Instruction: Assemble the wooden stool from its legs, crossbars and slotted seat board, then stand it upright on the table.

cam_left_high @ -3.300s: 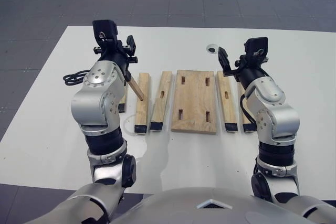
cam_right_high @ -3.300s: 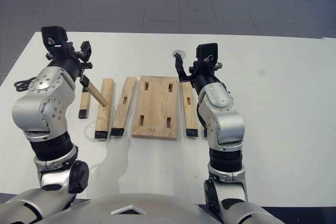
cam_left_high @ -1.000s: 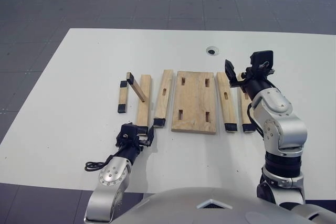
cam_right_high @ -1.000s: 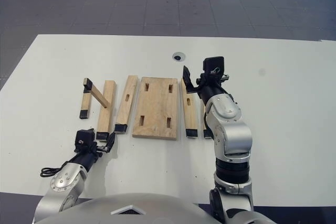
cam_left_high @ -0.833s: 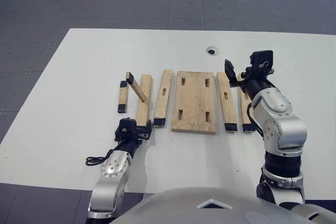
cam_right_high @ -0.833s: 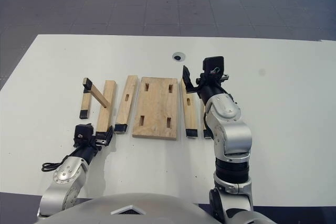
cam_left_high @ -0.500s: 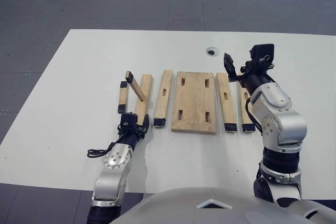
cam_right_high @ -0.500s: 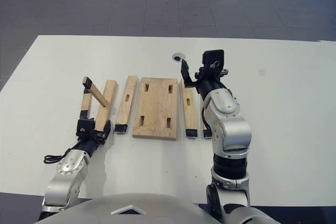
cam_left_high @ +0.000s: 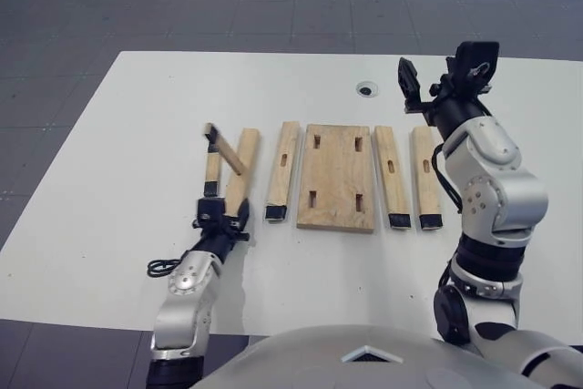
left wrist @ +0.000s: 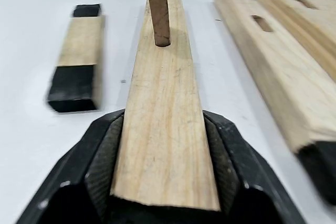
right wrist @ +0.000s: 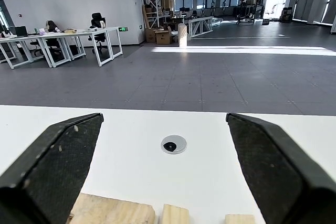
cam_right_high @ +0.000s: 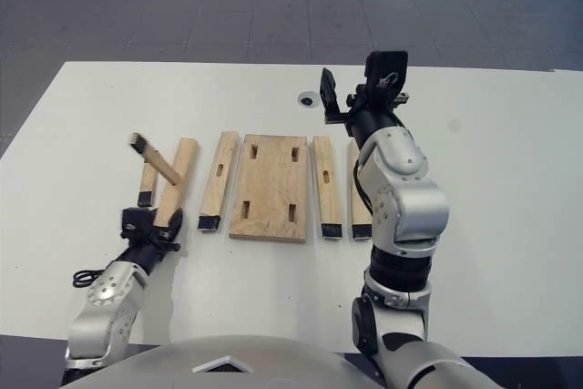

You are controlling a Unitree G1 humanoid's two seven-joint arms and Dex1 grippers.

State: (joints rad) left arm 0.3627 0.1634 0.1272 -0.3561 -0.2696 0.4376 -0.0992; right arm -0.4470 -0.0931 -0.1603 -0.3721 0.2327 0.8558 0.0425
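On the table (cam_left_high: 137, 134), the left claw (cam_left_high: 221, 222) clamps 1 leg (cam_left_high: 235, 194) by its near end, crossbar (cam_left_high: 223, 148) apparently slotted in; the right claw (cam_left_high: 442, 77) hangs wide open.

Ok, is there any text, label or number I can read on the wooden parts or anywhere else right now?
Nothing readable anywhere.
Gripped leg: bare wood, no print.
Seat board: slots only, no print.
Green sign on the far wall: too small to read.
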